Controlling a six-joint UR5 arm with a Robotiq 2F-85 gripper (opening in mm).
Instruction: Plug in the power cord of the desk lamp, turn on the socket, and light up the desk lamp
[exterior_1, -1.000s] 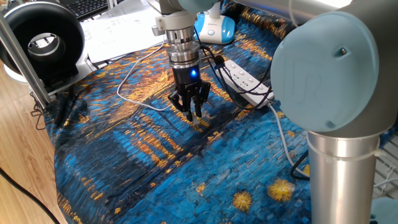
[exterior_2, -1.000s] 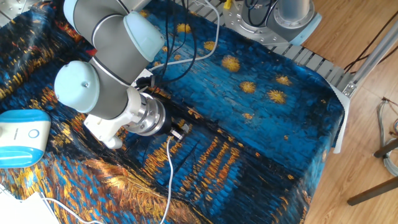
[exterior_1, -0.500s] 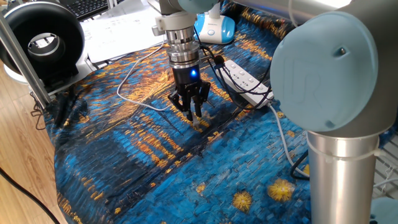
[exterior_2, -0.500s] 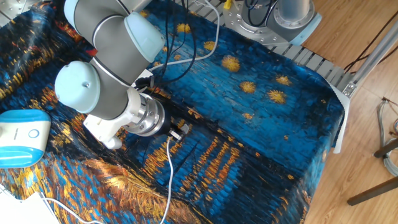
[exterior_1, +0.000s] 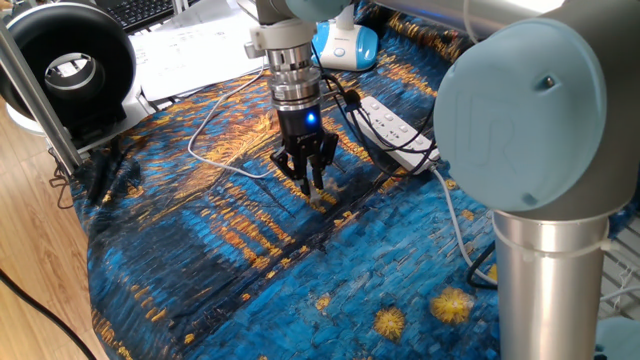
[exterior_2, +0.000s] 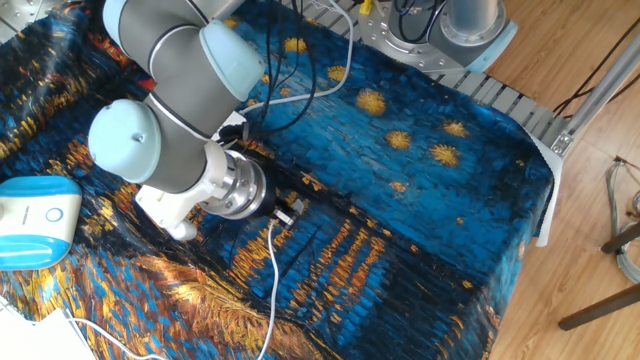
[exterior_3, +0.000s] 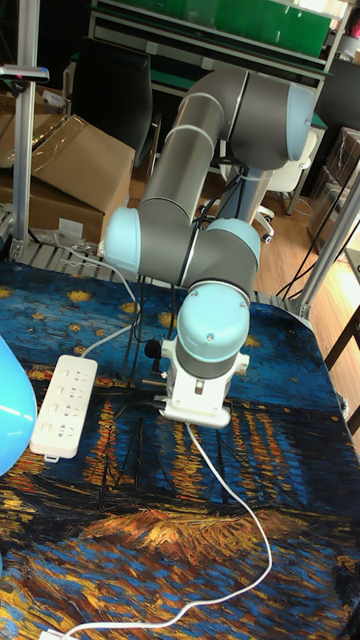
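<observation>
one relation governs the coming move: the socket (exterior_1: 398, 128) lies to the side of the gripper (exterior_1: 312, 184), toward the table edge where the robot's base stands, near but apart from the fingers (exterior_1: 322, 174). in one fixed view the fingers are seen drawn close together, pointing down at a tilt just above the painted cloth (exterior_1: 200, 270), and a small pale object, judged to be the plug of the power cord (exterior_2: 272, 275), is seen at their tips; whether it is firmly pinched cannot be told, since the tips are small and dark against the cloth. in the other fixed view the thin white cord is seen running from the fingers away toward the table edge where the blue-and-white lamp base (exterior_2: 35, 222) sits. in the tall fixed view the socket (exterior_3: 64, 405) is shown with its long axis running roughly from the far edge to the near edge, its outlets facing up. a sideways carry across to the strip, with the plug's prongs aligned to an outlet, is judged to be what the next move calls for.
</observation>
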